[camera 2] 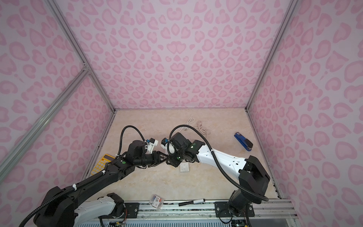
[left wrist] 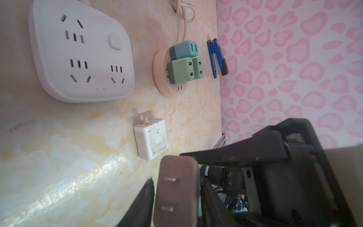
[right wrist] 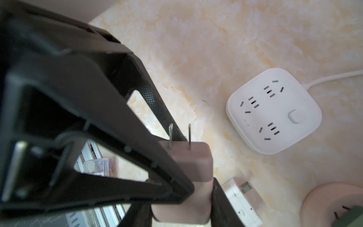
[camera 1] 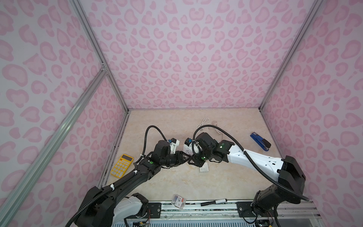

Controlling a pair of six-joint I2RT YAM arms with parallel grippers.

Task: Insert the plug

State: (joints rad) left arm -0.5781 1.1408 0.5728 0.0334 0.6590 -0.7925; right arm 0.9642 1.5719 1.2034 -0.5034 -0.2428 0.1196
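**Operator:** Report the claws.

**Technician:** In both top views they meet tip to tip over the middle of the table (camera 1: 225, 182). Left claw (left wrist: 176, 183): closing around the plug (left wrist: 176, 173), with its fingers (left wrist: 143, 202) not yet tight on the two narrow sides near the pronged end. Right claw (right wrist: 180, 196): pinching the same plug by the opposite end.

**Operator:** Plug position and attitude?

**Technician:** Held clear of the table, between the two claws. In the left wrist view its two-pronged face points at the camera. In the right wrist view the prongs (right wrist: 189, 135) stick out past the left claw's fingers.

**Operator:** Surroundings? Lay the dial on a top view, claws at centre, twelve at the back wall.

**Technician:**
- White socket block (right wrist: 275, 110): just beside the claws at 12 o'clock, partly hidden in the top views.
- White charger (camera 1: 204, 168): flat on the table, near, at 4 o'clock.
- Yellow calculator (camera 1: 122, 166): well apart at 9 o'clock.
- Blue stapler (camera 1: 260, 141): well apart at 2 o'clock.
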